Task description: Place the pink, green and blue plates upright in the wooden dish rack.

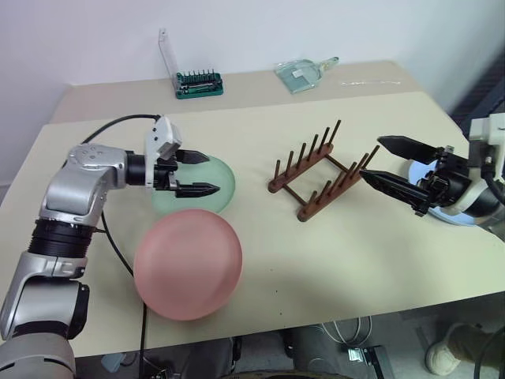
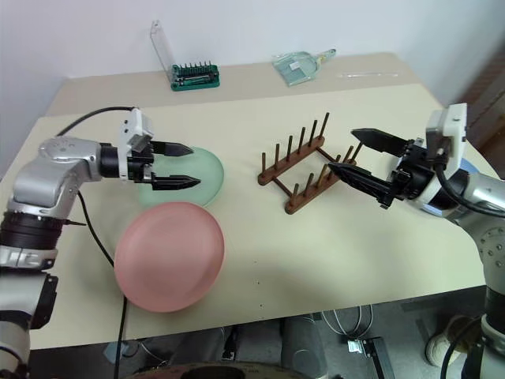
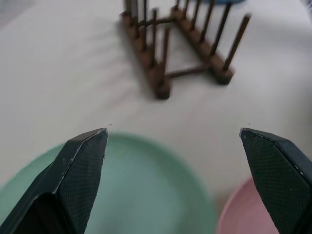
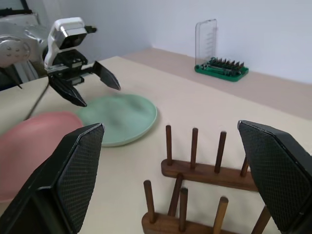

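The pink plate (image 1: 188, 263) lies flat near the table's front left. Behind it the green plate (image 1: 217, 188) lies flat, with my left gripper (image 1: 203, 174) hovering open over it and nothing between its fingers. The wooden dish rack (image 1: 316, 170) stands empty at the middle of the table. My right gripper (image 1: 375, 162) is open just right of the rack, pointing at it. The blue plate (image 1: 417, 169) lies at the table's right edge, mostly hidden behind my right hand.
A green screwdriver-bit holder (image 1: 198, 83) with a raised clear lid stands at the back of the table. A translucent green dustpan (image 1: 301, 73) lies to its right. The table's front edge (image 1: 316, 320) runs close to the pink plate.
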You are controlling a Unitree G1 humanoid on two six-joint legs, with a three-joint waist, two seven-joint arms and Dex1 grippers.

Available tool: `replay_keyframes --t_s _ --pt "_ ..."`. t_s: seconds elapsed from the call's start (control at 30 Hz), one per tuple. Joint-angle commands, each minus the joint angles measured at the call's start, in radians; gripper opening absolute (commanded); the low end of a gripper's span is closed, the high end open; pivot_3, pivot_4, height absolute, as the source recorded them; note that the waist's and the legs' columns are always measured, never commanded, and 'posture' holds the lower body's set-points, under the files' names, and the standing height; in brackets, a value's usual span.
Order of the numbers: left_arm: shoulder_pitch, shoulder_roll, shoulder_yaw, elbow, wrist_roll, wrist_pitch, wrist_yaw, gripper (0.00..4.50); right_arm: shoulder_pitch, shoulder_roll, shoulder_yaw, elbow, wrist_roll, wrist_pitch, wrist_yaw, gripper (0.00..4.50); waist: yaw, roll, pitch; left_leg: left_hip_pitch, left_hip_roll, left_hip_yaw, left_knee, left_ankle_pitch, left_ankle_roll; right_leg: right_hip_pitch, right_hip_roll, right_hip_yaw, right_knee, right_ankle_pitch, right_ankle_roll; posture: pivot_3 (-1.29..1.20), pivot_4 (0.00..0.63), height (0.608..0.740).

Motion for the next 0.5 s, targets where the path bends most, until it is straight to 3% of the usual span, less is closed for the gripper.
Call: replay_keyframes --t_s 0.03,0.17,0.23,0.3,0.37,0.5 --pt "-0.108 0.007 0.037 0.088 -0.022 -0.023 -0.079 4.5 0.023 0.012 -0.048 -0.049 0.01 -0.028 -0.006 4.48 0.008 0.0 0.0 0.0 0.0 -0.001 0.001 -0.001 0.003 0.001 0.0 -0.001 0.0 0.0 0.0 0.0 0.15 0.74" --pt "-0.207 -0.011 0.057 0.16 -0.061 0.002 -0.146 4.5 0.041 0.052 -0.032 -0.057 -0.015 -0.065 -0.023 4.48 0.012 -0.001 0.0 0.0 -0.001 0.0 0.002 -0.002 0.003 0.001 0.0 0.0 -0.001 0.001 0.001 0.0 0.15 0.74" --pt "-0.261 -0.044 0.05 0.141 -0.104 0.125 -0.134 4.5 0.033 0.07 -0.019 -0.054 -0.03 -0.089 -0.032 4.48 0.009 -0.001 0.0 0.0 -0.001 0.0 0.002 -0.002 0.003 0.001 0.0 0.0 0.0 0.001 0.001 0.0 0.15 0.74" --pt "-0.305 -0.08 -0.007 0.066 -0.08 0.245 -0.071 4.5 0.024 0.078 -0.017 -0.032 -0.05 -0.12 -0.021 4.48 0.005 -0.001 0.0 0.0 -0.001 0.0 0.002 -0.002 0.003 0.001 0.0 0.0 0.0 0.001 0.001 0.0 0.15 0.74" --pt "-0.33 -0.057 -0.105 0.026 -0.032 0.304 -0.131 4.5 0.024 0.09 -0.015 -0.027 -0.045 -0.127 -0.02 4.48 0.0 -0.001 0.0 0.0 -0.001 -0.001 0.003 -0.002 0.003 0.002 0.0 0.0 0.0 0.001 0.002 0.0 0.15 0.74" --pt "-0.368 -0.069 -0.145 -0.019 -0.05 0.413 -0.132 4.5 0.039 0.118 -0.008 -0.041 -0.051 -0.145 -0.032 4.48 -0.015 -0.001 0.0 0.001 0.0 0.0 0.001 -0.002 0.003 0.002 0.0 0.0 0.0 0.001 0.002 0.0 0.15 0.74"
